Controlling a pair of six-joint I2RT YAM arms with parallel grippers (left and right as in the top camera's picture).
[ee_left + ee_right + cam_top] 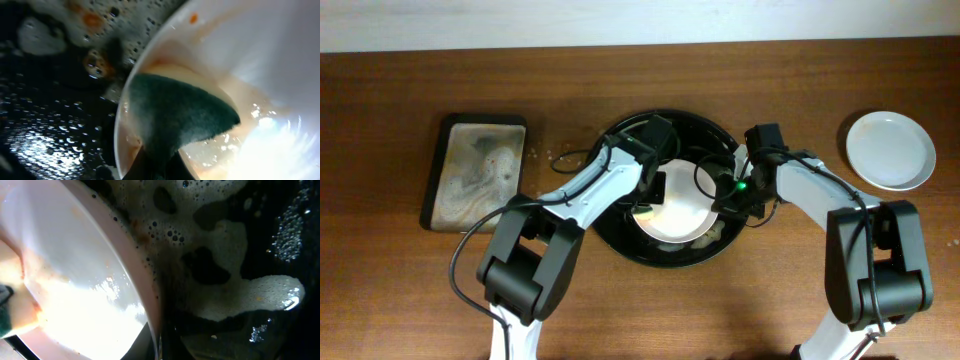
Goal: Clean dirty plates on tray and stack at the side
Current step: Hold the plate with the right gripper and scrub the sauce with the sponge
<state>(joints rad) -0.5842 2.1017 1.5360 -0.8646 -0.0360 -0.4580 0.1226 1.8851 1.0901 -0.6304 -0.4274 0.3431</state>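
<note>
Left gripper (655, 188) clamps green sponge (180, 115) against smeared plate (672, 220) | right gripper (733, 196) at plate rim, grip indiscernible | tray (608, 228) sudsy | second plate (890, 150) aside

**Plate edge in sudsy tray**

Plate (85, 255) fills the left side, its rim running diagonally from top left down to bottom centre. Strong glare on the wet lower part. Faint orange smears (42, 277) near the left edge, and a few specks on the rim. Sponge (12, 315), pale with a green bit, touches the plate at far left. Black tray (280, 335) on the right carries white foam (225, 280) and droplets (292, 227).
</note>
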